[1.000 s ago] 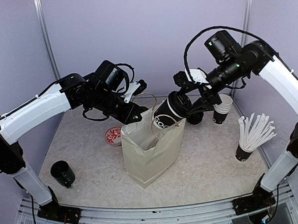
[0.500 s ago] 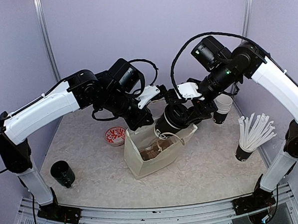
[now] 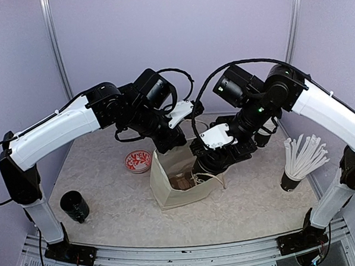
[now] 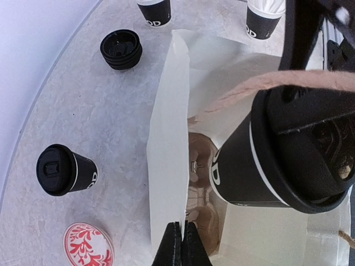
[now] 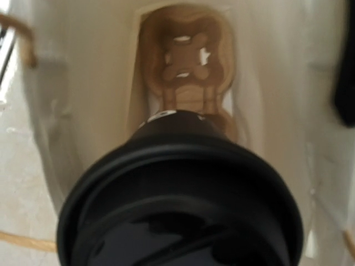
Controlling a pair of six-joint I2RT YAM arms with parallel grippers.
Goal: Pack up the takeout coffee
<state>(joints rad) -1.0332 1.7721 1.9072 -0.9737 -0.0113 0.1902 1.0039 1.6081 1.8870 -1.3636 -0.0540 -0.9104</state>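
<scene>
Hanging at the mouth of the paper bag (image 3: pixel 168 190) at mid-table, the lidded takeout coffee (image 4: pixel 247 166) sits clasped in the right arm's fingers (image 4: pixel 302 50). Its long axis is tilted, with the base down toward the bag's inside and the lid up toward that arm's wrist. A cardboard carrier (image 5: pixel 186 61) on the bag's floor lies straight beyond the base in the right wrist view. The left arm's fingers (image 4: pixel 173 249) are pinched shut on the bag's far rim, holding the mouth wide. The next move looks like a descent along that axis, righting the cup to seat it in a carrier well.
</scene>
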